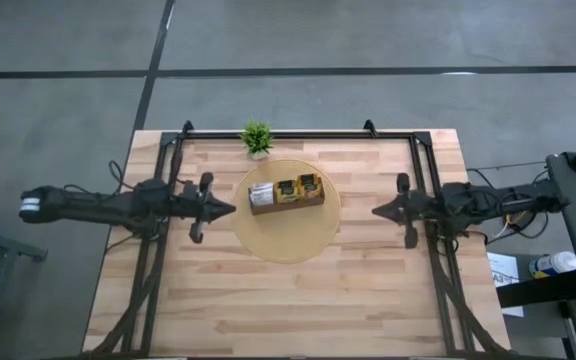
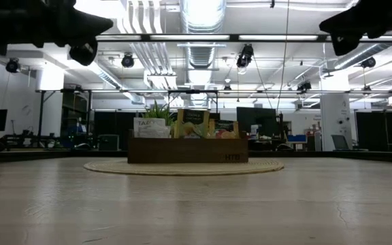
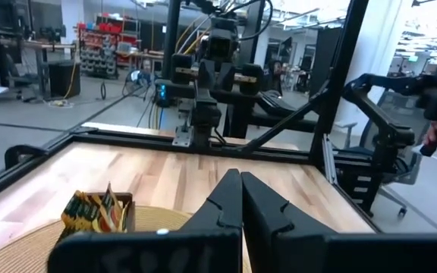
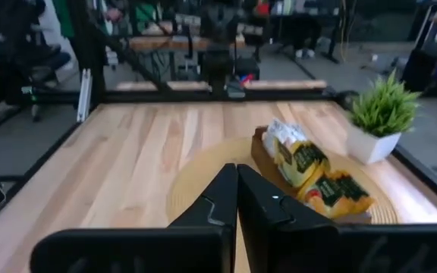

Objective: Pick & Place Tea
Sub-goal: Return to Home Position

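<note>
The tea sachets stand upright in a brown compartment tray (image 1: 286, 194), white ones (image 1: 262, 193) at its left end and dark green-and-yellow ones (image 1: 310, 183) toward its right; they also show as packets (image 4: 303, 163) in the right wrist view. The tray rests on a round woven mat (image 1: 286, 232). My left gripper (image 1: 230, 209) hovers shut at the mat's left edge, pointing level toward the table's right. My right gripper (image 1: 376, 211) hovers shut just right of the mat, pointing toward the table's left. Both are above the table and hold nothing.
A small green potted plant (image 1: 257, 138) stands at the table's far edge behind the mat. A black metal frame (image 1: 298, 133) runs along the far edge and down both sides. Bare wooden tabletop (image 1: 288, 300) lies in front of the mat.
</note>
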